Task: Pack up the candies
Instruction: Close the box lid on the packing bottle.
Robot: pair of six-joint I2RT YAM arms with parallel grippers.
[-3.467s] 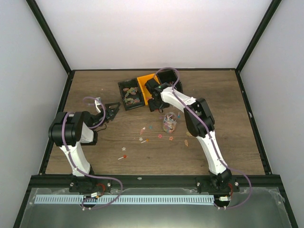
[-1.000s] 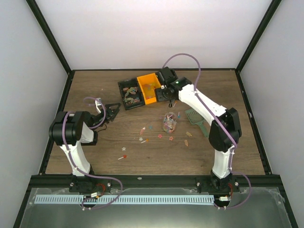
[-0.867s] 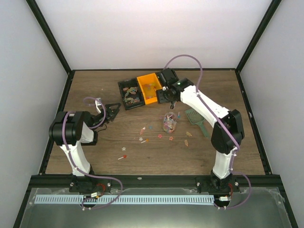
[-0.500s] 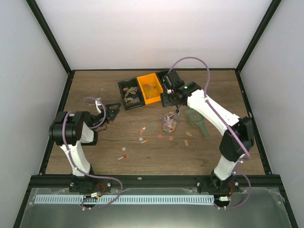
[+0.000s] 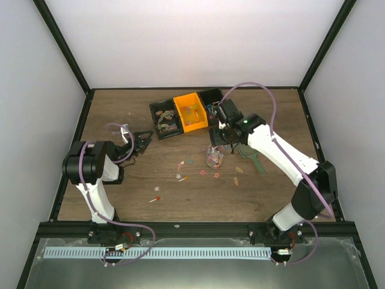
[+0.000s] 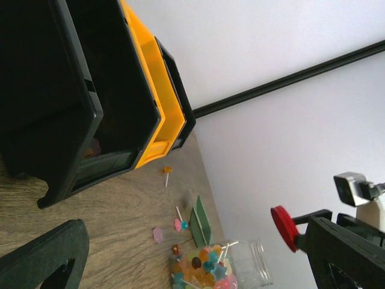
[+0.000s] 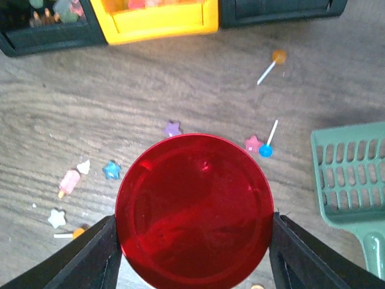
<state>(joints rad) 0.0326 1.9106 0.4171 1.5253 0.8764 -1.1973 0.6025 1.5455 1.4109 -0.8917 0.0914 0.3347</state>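
A clear jar [image 5: 213,159] stands mid-table, partly filled with candies [image 6: 207,268]. More candies lie loose on the wood: small stars [image 7: 172,128], a lollipop [image 7: 271,62], and others left of the jar [image 5: 182,176]. My right gripper [image 5: 219,143] is shut on a round red lid [image 7: 194,211], gripping its rim from both sides. The lid [image 6: 284,227] hangs just above the jar's open mouth, apart from it, and hides the jar in the right wrist view. My left gripper [image 5: 143,142] rests open and empty at the left, pointing toward the jar.
A green slotted scoop [image 5: 248,152] lies right of the jar. At the back stand a black tray of sweets [image 5: 163,120], an orange bin [image 5: 191,112] and a black bin [image 5: 210,96]. One lollipop [image 5: 156,198] lies toward the front left.
The right arm has swung from beside the orange bin up and to the right, carrying the red lid to over the jar. The left arm has not moved.
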